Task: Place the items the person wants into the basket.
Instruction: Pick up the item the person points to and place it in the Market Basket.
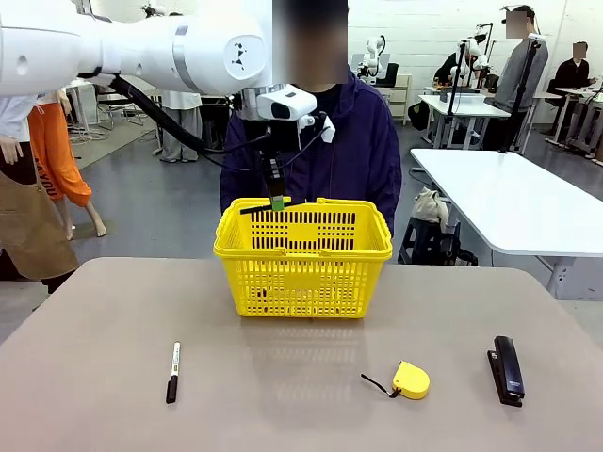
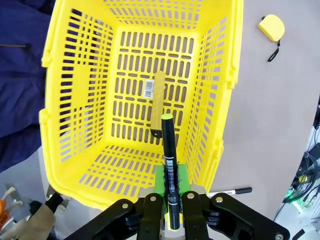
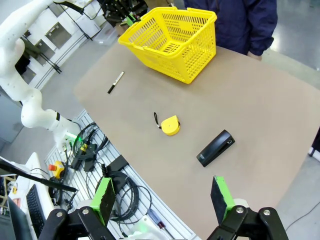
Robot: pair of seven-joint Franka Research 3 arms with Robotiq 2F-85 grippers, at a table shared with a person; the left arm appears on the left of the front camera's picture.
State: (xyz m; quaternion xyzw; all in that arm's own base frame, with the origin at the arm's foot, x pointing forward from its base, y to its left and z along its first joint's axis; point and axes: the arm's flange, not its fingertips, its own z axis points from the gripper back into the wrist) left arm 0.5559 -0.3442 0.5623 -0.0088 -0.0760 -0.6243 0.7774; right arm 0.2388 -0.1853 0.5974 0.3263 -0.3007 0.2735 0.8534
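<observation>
The left hand (image 1: 277,200) hangs over the near rim of the yellow basket (image 1: 301,273), clenched on a thin black pen (image 2: 169,155). In the left wrist view the pen runs up between the green pads (image 2: 160,182), its yellow tip pointing across the basket's open top.

A yellow-and-black knife (image 2: 157,107) with a barcode label lies on the slotted floor of the basket, roughly in the middle.

The basket stands at the far side of the desk (image 1: 283,414), just in front of the person (image 1: 358,151) in the dark hooded jacket.

The yellow tape measure (image 1: 411,379) lies on the desk near the front, to the right of the middle, its black strap trailing to the left. A black stapler (image 1: 507,369) lies further right, well apart from it. A black marker (image 1: 173,370) with a white band lies on the left part of the desk.

The right hand (image 3: 162,197) is released, its green pads spread wide with nothing between them, high above the desk's edge.
</observation>
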